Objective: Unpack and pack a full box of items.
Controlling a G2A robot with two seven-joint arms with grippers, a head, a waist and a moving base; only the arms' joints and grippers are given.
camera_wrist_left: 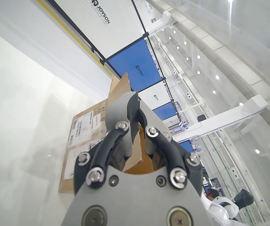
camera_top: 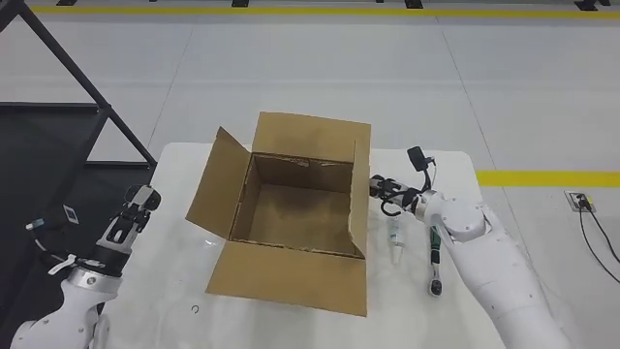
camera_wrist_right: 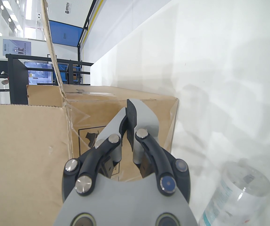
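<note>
**A:** Closest up in the top view, the left gripper (camera_top: 139, 208) sits at nine o'clock of the open box (camera_top: 291, 215). The right gripper (camera_top: 380, 188) is at three o'clock, just beside the raised flap.

**B:** What could go wrong?

**A:** A clear bottle (camera_top: 395, 237) lies at four o'clock, near the right arm. I'd judge a careless swing could roll it off the table (camera_top: 184, 271), or knock the flap and slide the box.

**B:** Left wrist view?

**A:** Its fingers (camera_wrist_left: 119, 111) are pressed together with nothing between them. The box stands beyond.

**B:** Right wrist view?

**A:** Same there: fingers (camera_wrist_right: 146, 118) closed and empty, close to the box wall (camera_wrist_right: 31, 147), with the bottle (camera_wrist_right: 238, 189) lying alongside.
</note>
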